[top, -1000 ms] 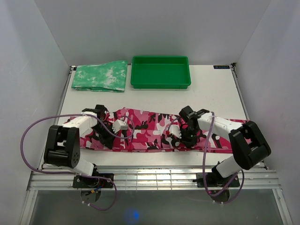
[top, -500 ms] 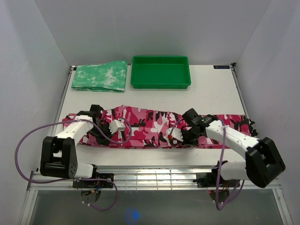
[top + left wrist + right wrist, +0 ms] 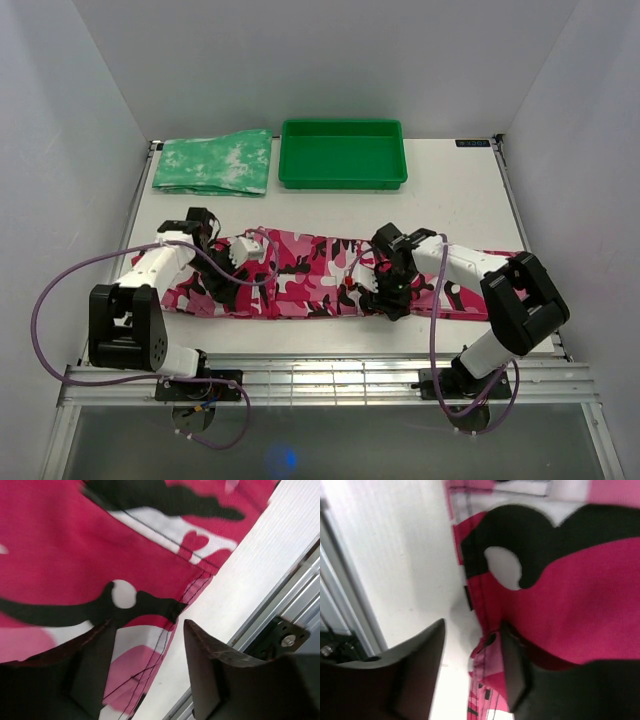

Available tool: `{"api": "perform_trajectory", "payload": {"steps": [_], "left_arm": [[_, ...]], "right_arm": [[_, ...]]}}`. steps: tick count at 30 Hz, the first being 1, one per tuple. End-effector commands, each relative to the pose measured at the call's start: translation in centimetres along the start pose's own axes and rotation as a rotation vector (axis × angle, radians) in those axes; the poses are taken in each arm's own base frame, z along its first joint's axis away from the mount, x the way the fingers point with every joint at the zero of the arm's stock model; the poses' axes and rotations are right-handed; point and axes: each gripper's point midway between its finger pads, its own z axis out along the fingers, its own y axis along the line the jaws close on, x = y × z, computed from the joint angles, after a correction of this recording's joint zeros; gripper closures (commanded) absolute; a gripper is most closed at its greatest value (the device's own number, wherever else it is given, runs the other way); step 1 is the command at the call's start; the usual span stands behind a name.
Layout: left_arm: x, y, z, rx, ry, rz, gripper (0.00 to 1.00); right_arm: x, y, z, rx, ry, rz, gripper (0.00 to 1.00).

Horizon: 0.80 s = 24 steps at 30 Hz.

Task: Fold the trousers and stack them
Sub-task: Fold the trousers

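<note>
The trousers (image 3: 310, 275), in pink, white and black camouflage print, lie stretched left to right across the near half of the table. My left gripper (image 3: 240, 285) hovers low over their left part, jaws open. In the left wrist view the trousers (image 3: 75, 555) end in a stitched edge between the left gripper's (image 3: 150, 675) spread fingers, above bare table. My right gripper (image 3: 385, 295) is low over the near edge right of the middle, also open. In the right wrist view a rumpled seam of the trousers (image 3: 580, 590) lies against one finger of the right gripper (image 3: 467, 670). Nothing is gripped.
A green tray (image 3: 343, 183) stands at the back centre. A mottled green-and-white folded cloth (image 3: 213, 162) lies at the back left. A metal rail (image 3: 330, 375) runs along the near edge by the arm bases. White walls close in the sides and back.
Both grippers were shut and now stand open, having let go of the cloth. The right arm swung back toward the left; the left gripper shifted slightly back.
</note>
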Motion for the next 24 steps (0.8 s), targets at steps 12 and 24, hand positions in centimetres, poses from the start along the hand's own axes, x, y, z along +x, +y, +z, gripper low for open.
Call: {"api": "perform_trajectory", "payload": {"steps": [12,24], "left_arm": [[-9.5,5.4,-2.8,-0.129,-0.292,-0.276,0.35],[0.2,11.4,3.8,-0.361,-0.015,-0.811,0.52]], "right_arm": [[-2.7,-7.8,-12.9,0.261,-0.3,0.295,0.11],[17.0,-9.5,-19.6,0.438,-0.248,1.095,0.23]]}}
